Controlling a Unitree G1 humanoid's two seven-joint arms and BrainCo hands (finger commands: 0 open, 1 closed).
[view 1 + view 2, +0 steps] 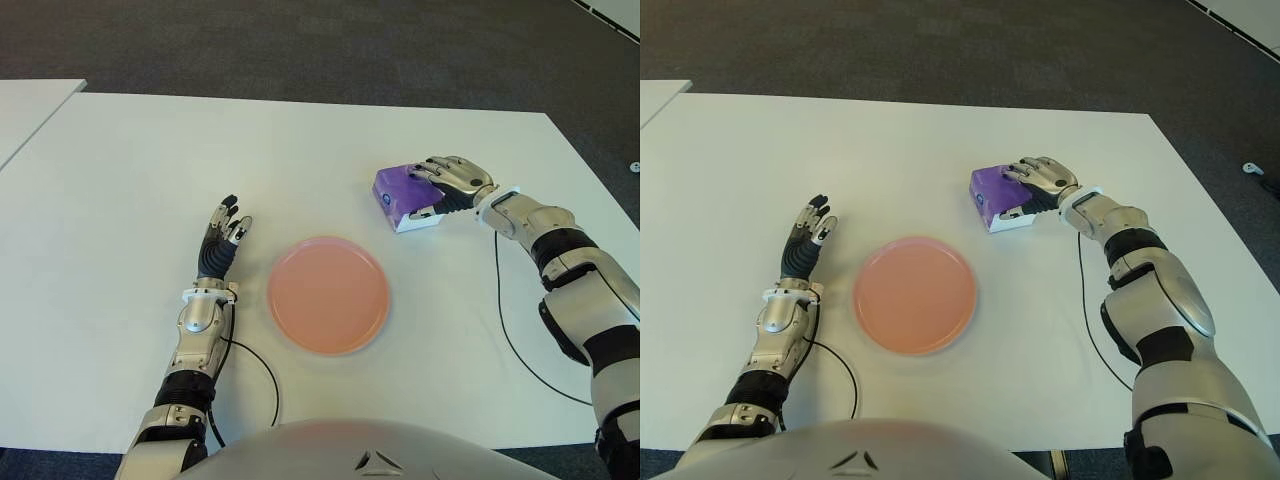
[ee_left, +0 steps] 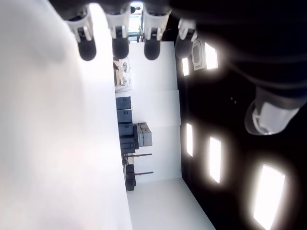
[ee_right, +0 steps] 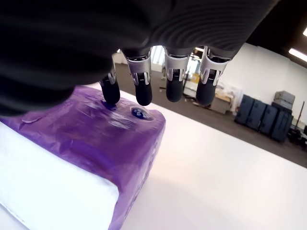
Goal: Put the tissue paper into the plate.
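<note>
A purple tissue pack (image 1: pixel 402 196) lies flat on the table, near the empty pink plate (image 1: pixel 328 294).

white table (image 1: pixel 330 140) on dark carpet (image 1: pixel 300 40)

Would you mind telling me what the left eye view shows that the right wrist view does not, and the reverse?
Only the left eye view shows the pink plate, empty, the left hand open beside it on its left, and the whole white table. Only the right wrist view shows, close up, the right hand's fingers extended over the top of the purple tissue pack, one fingertip touching the wrap, plus the room beyond. Both show the right hand over the pack, which lies on the table, outside the plate.
</note>
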